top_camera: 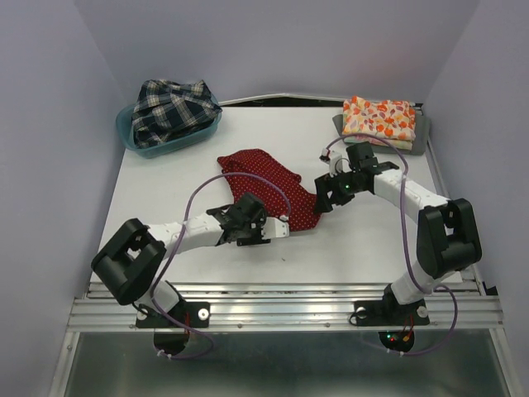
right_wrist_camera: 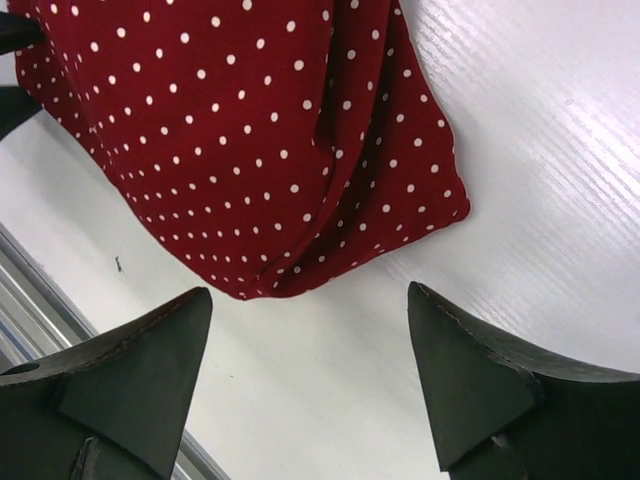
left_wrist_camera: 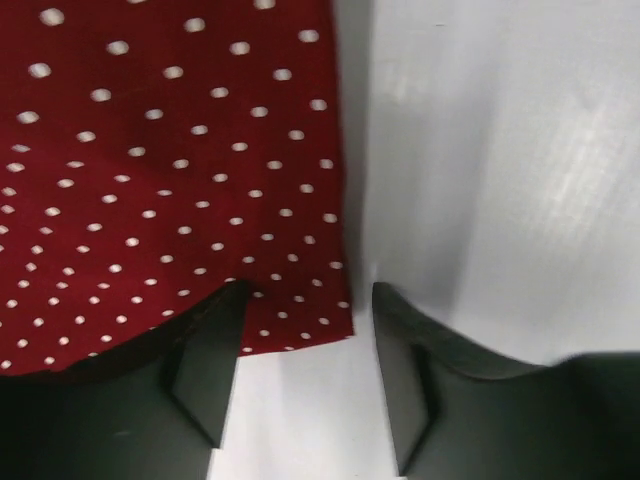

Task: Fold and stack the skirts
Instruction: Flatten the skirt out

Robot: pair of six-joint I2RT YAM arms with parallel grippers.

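The left claw [left_wrist_camera: 300, 385] stands with its jaws apart at the near corner of the red dotted skirt [left_wrist_camera: 150, 150], one finger over the hem and the other over bare white surface [left_wrist_camera: 500, 150]. The right claw [right_wrist_camera: 310, 380], likewise spread wide and holding nothing, hovers just short of the skirt's other near corner, where the cloth bunches into soft folds. The skirt lies rumpled in the middle of the surface, between the two arms. The step in hand looks to be grasping the skirt with the left claw alone and lifting it, while the right stays open. The left claw should drop low enough to catch the hem's full thickness, close on the corner itself and not on a loose fold, then lift. A plaid skirt [top_camera: 169, 107] sits heaped in the teal bin [top_camera: 165, 149] at far left; a floral skirt [top_camera: 378, 118] lies folded on a grey tray [top_camera: 420, 132] at far right.
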